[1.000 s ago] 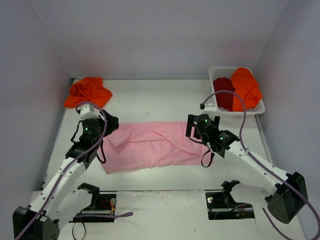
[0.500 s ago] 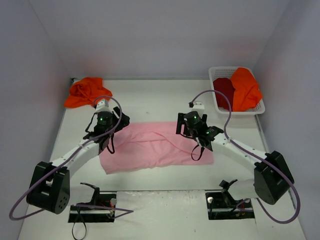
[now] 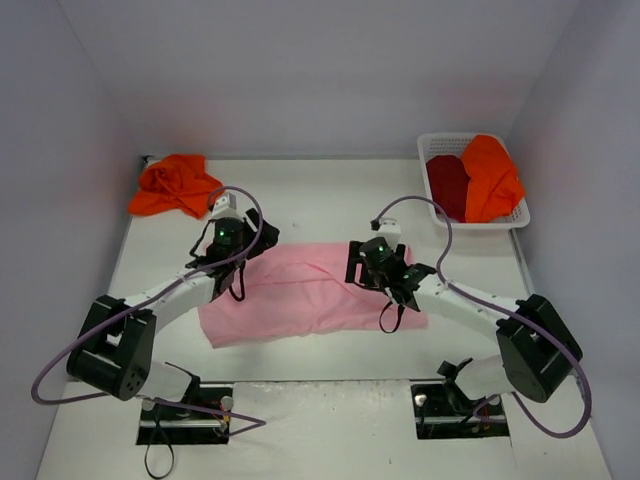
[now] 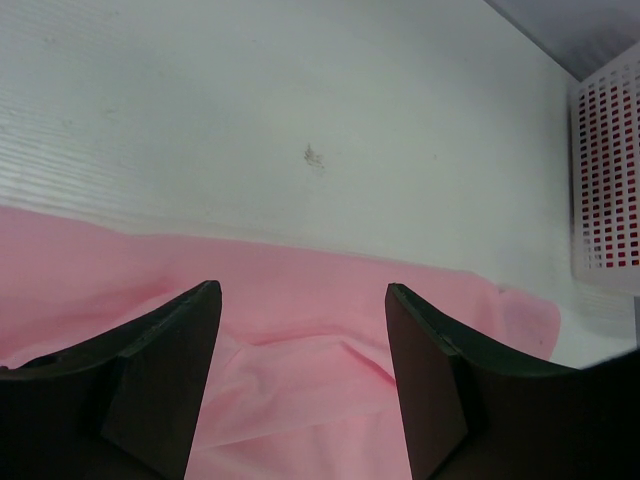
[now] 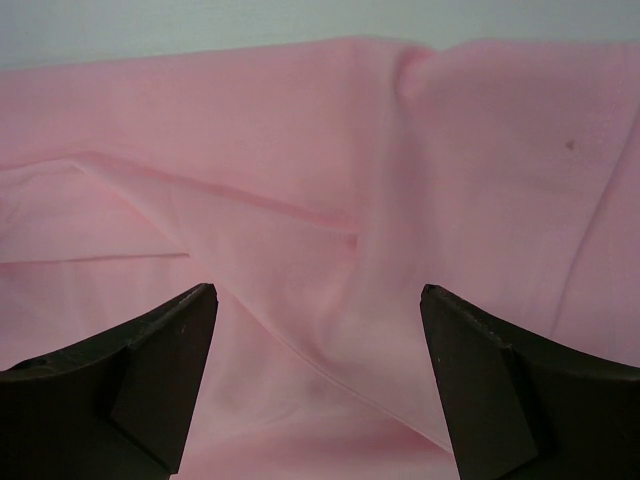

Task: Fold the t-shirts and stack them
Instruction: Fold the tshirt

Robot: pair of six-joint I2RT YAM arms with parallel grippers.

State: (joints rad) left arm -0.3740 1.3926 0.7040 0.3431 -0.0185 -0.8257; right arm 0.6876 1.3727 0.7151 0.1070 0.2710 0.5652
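Observation:
A light pink t-shirt point(image 3: 300, 295) lies spread and creased on the table's middle. My left gripper point(image 3: 245, 250) is open and empty, low over the shirt's upper left corner; its view shows pink cloth point(image 4: 300, 340) between the fingers. My right gripper point(image 3: 360, 262) is open and empty over the shirt's upper right part; its view is filled with pink folds point(image 5: 320, 250). One orange shirt point(image 3: 175, 185) lies crumpled at the back left. A dark red shirt point(image 3: 447, 185) and a second orange shirt point(image 3: 490, 178) sit in the basket.
A white latticed basket point(image 3: 525, 215) stands at the back right, also seen in the left wrist view point(image 4: 605, 180). White walls close the table on three sides. Two black mounts sit at the near edge.
Both grippers have moved inward and away from the bases over the pink shirt, the left to the right and the right to the left. The shirt's top edge has not shifted.

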